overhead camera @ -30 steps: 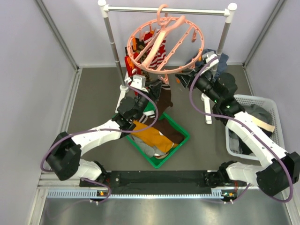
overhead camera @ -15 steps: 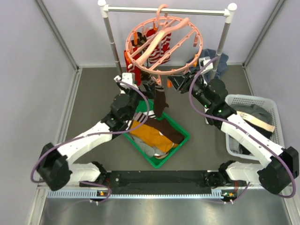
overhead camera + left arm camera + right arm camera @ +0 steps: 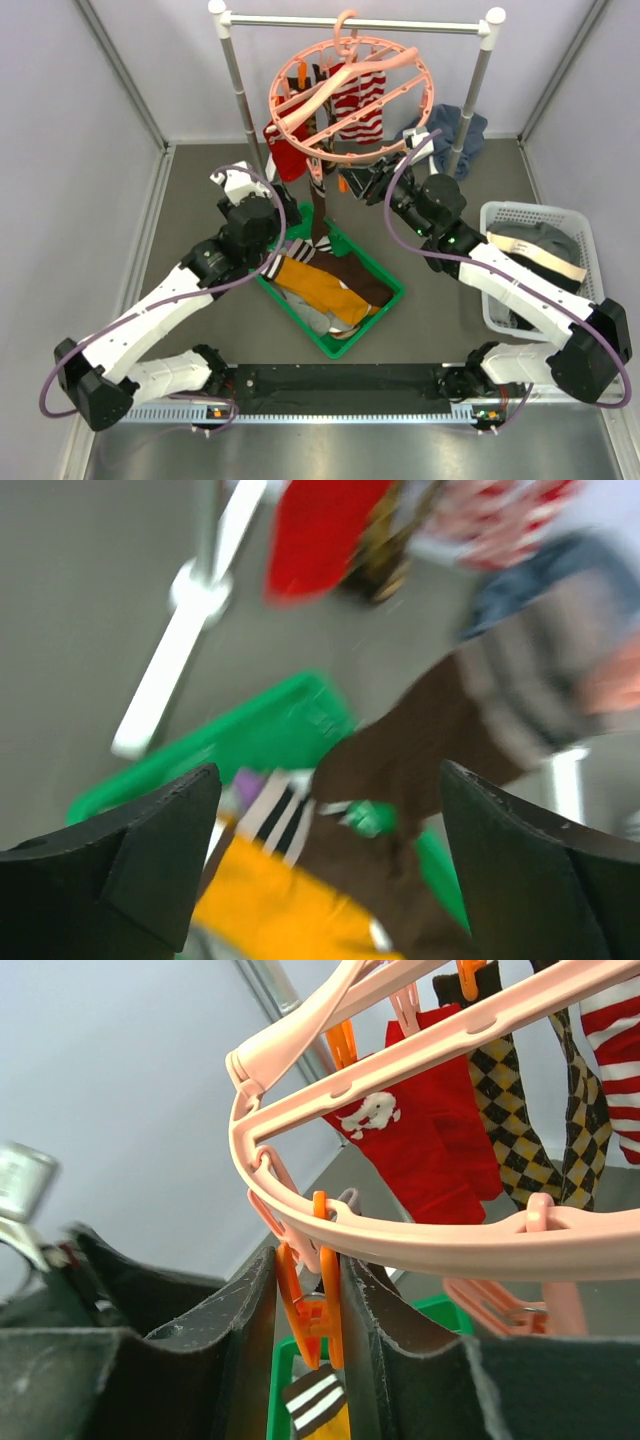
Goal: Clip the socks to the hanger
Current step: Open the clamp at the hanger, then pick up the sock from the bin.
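1. I count one pink hanger (image 3: 428, 85) at upper centre of the overhead view. At least five socks (image 3: 430, 1130) are clipped to it, and more lie in one green tray (image 3: 388, 300) below.
2. My left arm reaches up from lower left, elbow bent. My right arm stretches from lower right to the ring's near rim.
3. The left gripper (image 3: 328, 770) has its jaws spread wide and holds nothing; a brown sock (image 3: 440, 730) dangles ahead of it. The right gripper (image 3: 308, 1260) is pinched on one orange clip (image 3: 312, 1310).
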Tool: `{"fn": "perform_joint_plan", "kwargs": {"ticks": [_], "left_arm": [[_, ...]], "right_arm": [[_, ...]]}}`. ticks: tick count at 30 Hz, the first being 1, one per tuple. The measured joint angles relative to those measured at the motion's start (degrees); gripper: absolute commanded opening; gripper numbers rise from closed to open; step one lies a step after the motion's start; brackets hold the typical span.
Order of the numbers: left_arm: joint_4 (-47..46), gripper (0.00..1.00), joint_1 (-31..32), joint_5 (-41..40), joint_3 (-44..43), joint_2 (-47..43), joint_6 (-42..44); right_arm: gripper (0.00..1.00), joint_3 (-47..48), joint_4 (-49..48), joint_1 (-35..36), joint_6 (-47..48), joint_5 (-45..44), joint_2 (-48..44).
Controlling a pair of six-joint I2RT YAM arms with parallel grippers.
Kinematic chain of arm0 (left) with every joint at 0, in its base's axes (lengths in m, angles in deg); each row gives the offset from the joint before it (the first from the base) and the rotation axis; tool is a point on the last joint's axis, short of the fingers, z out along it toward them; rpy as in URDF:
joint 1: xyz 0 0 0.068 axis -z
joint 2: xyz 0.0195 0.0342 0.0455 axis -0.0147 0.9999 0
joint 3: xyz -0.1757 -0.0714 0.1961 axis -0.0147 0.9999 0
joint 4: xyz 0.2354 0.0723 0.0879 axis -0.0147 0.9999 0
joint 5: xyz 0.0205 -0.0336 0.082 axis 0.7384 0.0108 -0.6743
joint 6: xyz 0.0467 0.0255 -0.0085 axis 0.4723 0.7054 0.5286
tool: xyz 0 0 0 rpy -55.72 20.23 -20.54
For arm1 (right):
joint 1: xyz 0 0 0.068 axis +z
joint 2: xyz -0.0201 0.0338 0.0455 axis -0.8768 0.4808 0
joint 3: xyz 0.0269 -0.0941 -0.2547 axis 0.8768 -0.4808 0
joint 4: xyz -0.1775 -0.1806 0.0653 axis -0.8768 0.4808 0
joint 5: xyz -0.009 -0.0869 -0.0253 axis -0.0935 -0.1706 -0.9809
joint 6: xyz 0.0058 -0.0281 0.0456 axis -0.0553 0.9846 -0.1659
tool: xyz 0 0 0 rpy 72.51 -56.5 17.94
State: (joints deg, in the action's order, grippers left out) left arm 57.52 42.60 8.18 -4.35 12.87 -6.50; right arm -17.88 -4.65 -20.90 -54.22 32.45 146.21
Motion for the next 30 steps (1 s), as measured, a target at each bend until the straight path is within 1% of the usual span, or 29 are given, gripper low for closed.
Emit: {"fn": "perform_joint_plan", "kwargs": {"ticks": [2, 5, 6, 7, 11, 19, 26, 30], "left_arm": [[5.9, 0.81, 0.0, -1.5, -0.1, 2.3, -5.4], [11.1, 0.75, 0.0, -3.2, 0.5, 6.1, -10.9], [12.1, 0.73, 0.0, -3.6, 1.0, 7.3, -12.3], [12.7, 0.68, 0.0, -3.8, 1.5, 8.4, -13.7], [13.7, 0.62, 0.0, -4.0, 2.0, 12.9, -17.8], [13.7, 0.55, -0.1, -4.1, -1.0, 24.6, -25.0], [14.6, 0.52, -0.3, -4.3, -1.1, 29.2, -29.8], [14.7, 0.50, -0.4, -4.3, -3.6, 33.0, -31.1]], "right_arm": [[0.00, 0.0, -0.1, 0.0, 0.4, -0.6, 0.0], [0.00, 0.0, -0.1, 0.0, 1.2, -1.1, 0.0], [0.00, 0.0, -0.1, 0.1, 1.4, -1.2, 0.0], [0.00, -0.1, -0.1, 0.1, 1.7, -1.3, 0.0], [0.00, -0.1, -0.1, 0.1, 2.8, -1.8, 0.0], [0.00, -0.2, 0.0, 0.2, 3.9, -2.1, 0.0], [0.00, -0.4, 0.0, 0.2, 5.0, -2.3, 0.0], [0.00, -0.9, -0.3, 0.2, 5.3, -2.4, 0.0]]}}
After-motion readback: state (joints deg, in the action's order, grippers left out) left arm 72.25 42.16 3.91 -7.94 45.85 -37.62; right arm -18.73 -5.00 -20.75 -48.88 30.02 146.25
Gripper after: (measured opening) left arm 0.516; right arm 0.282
